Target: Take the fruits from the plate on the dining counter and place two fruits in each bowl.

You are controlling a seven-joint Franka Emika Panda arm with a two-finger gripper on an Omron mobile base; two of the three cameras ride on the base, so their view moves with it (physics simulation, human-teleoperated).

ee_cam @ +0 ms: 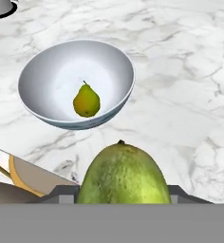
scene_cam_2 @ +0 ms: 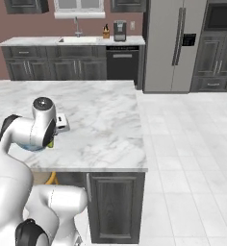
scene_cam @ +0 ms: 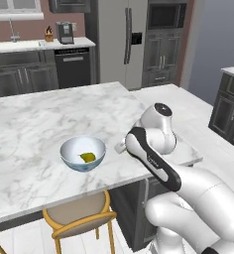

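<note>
1. Closest to the hand camera, a green fruit (ee_cam: 123, 173) sits pinched in the claw (ee_cam: 123, 199), whose jaws are closed down onto its sides.
2. It looks firm, smooth and light; its rounded skin could slip, so a hold across the widest part seems safest, with modest squeeze to avoid bruising.
3. Beyond it on the marble bench (scene_cam: 34, 124) stands the blue-sided bowl (ee_cam: 76, 85), with one yellow-green pear (ee_cam: 86, 100) lying near its middle.
4. That bowl sits near the bench's front edge, just left of the arm in the left base view.
5. A wooden chair (scene_cam: 82, 213) stands below that edge, clear of the path.
6. Nothing on the bench blocks the way; only the bowl's rim needs clearing.
</note>
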